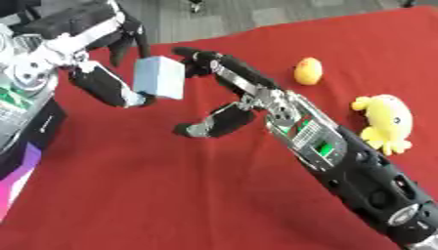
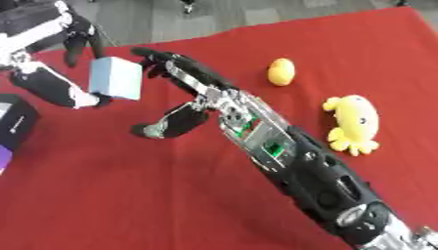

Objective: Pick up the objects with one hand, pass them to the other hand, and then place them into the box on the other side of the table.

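A: Where is the block?
B: Pale blue block (image 1: pixel 160 77) pinched in left hand (image 1: pixel 111 73), above the bench's (image 1: pixel 171 195) far-left edge.
A: And the right hand (image 1: pixel 224 93)?
B: Fingers spread, empty, just beside the block. Open red cloth nearer.

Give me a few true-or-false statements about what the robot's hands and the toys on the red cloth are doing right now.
1. The left hand holds the light blue block. True.
2. The right hand is closed round the block. False: its fingers are spread open beside it.
3. The yellow plush toy lies on the red cloth. True.
4. The small yellow egg-shaped toy is in the right hand. False: it lies on the cloth, apart from both hands.
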